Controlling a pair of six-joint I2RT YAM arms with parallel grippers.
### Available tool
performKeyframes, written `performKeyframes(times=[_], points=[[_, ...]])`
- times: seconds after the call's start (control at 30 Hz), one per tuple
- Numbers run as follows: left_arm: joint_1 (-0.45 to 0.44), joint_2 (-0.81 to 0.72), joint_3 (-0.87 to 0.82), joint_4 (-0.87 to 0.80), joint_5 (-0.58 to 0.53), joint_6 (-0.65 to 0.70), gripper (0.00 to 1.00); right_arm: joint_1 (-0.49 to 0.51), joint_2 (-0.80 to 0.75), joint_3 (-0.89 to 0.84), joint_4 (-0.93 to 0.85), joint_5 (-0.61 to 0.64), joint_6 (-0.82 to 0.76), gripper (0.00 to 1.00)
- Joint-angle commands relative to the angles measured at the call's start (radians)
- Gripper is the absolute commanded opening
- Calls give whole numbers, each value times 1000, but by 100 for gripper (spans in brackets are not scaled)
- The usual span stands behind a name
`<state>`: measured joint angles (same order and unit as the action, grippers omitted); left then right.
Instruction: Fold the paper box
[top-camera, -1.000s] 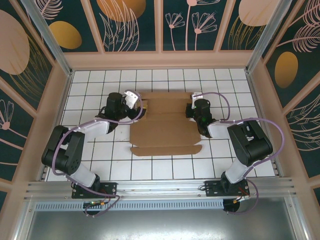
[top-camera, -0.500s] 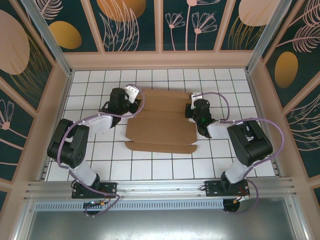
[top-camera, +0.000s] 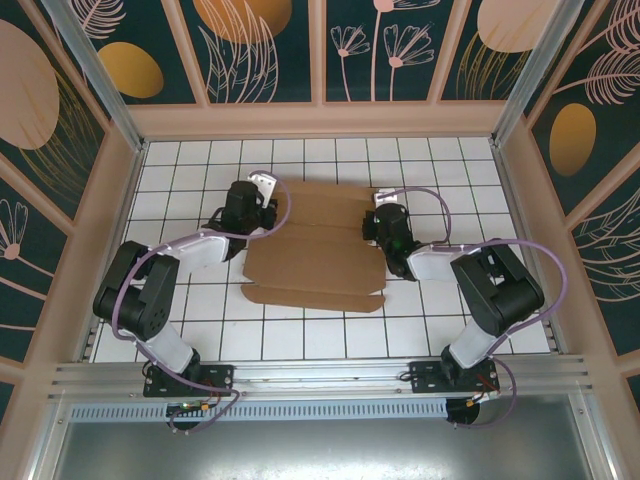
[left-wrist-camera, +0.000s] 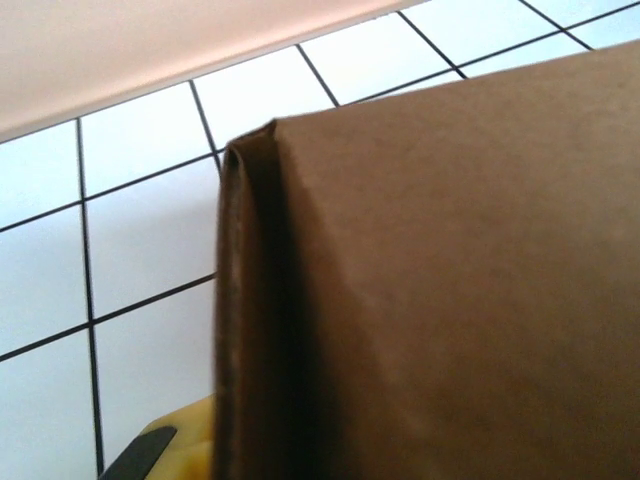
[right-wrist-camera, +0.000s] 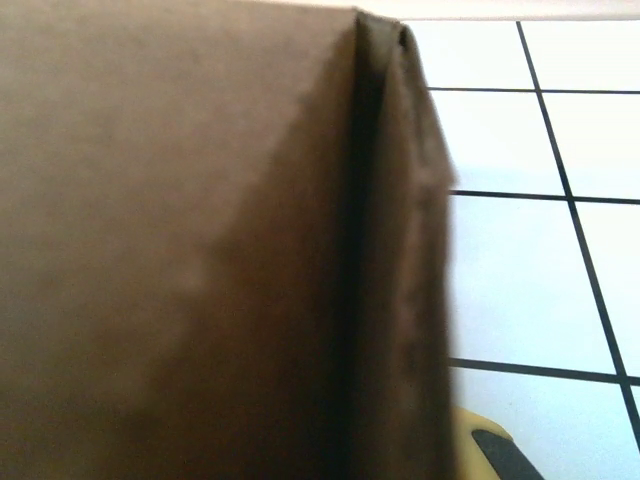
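You see the paper box (top-camera: 315, 262) shifted left since earlier, left gripper (top-camera: 270, 214) and right gripper (top-camera: 369, 228) both pinching its side flaps.

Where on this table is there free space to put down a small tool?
Free: the tile rows of the table along the far wall, and the near middle strip between the paper box and the table's near edge. Crowded: the centre, where the left arm and right arm meet the box's sides.
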<state>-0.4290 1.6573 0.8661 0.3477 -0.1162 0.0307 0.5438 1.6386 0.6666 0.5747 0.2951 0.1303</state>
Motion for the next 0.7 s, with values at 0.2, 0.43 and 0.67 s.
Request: performKeyframes(times=[0.2,0.43,0.67], points=[[-45,0,-5,-22,-278,-56,0,82,-49,50,-45,107,96,0],[-84,32,0,-22,-345,-122,0,103,-63,68,-76,127,144,0],[-85,9,-100,78,-272,-225,0,120,-67,62,-85,162,123,0]])
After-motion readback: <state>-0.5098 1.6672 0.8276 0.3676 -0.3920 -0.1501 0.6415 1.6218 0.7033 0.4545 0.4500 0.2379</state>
